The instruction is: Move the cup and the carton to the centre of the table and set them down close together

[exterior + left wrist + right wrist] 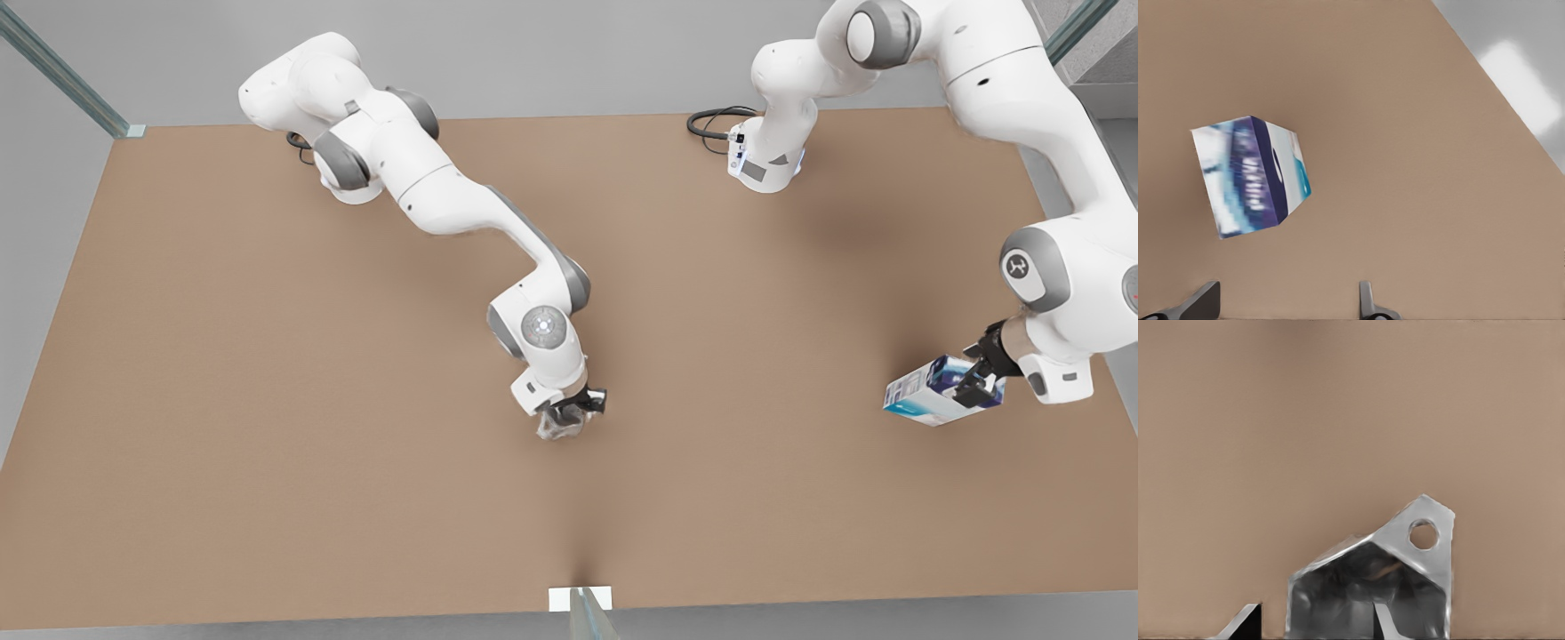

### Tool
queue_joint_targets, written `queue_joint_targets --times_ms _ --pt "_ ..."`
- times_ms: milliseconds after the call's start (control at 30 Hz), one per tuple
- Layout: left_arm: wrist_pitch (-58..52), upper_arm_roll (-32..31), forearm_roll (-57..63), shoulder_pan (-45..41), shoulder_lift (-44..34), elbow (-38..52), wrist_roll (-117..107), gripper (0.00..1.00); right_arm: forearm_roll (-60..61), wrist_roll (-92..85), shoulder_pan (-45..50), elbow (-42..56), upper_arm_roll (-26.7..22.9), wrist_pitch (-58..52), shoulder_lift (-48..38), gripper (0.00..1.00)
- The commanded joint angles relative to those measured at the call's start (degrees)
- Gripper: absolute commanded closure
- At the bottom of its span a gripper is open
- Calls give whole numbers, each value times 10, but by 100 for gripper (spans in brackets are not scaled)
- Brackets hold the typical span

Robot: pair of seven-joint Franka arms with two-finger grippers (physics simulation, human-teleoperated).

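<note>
Right hand [570,414] pinches cup [557,428] by its wall, near tabletop [267,400] centre. Left hand [974,384] wide by carton [925,396] at 3 o'clock, likely pre-grasp.

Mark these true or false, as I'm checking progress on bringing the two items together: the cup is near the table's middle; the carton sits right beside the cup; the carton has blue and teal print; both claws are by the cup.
1. The cup is near the middle of the table. True; the right claw is closed on it.
2. The carton sits right beside the cup. False: it is far off, towards the front view's right.
3. The carton has blue and teal print. True.
4. Both claws are by the cup. False: the left claw is at the carton.
</note>
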Motion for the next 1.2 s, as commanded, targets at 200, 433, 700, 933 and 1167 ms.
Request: queue_joint_targets --times_ms 200,433,700,933,1167 --pt "80 -2 -4 0 -37 -95 -77 0 -24 -101 -73 -278 9 -18 -314 0" --pt "73 0 -3 0 -27 -115 -108 0 -24 -548 -372 -290 0 -311 -470 0" --pt "96 3 3 24 -4 -114 -107 0 -29 -545 -390 -247 -40 -322 -468 0" --pt "100 8 5 36 9 -113 -102 0 -31 -547 -382 -244 -36 -320 -452 0" --pt "143 8 7 46 33 -108 -99 0 -32 -547 -382 -242 -34 -315 -448 0"
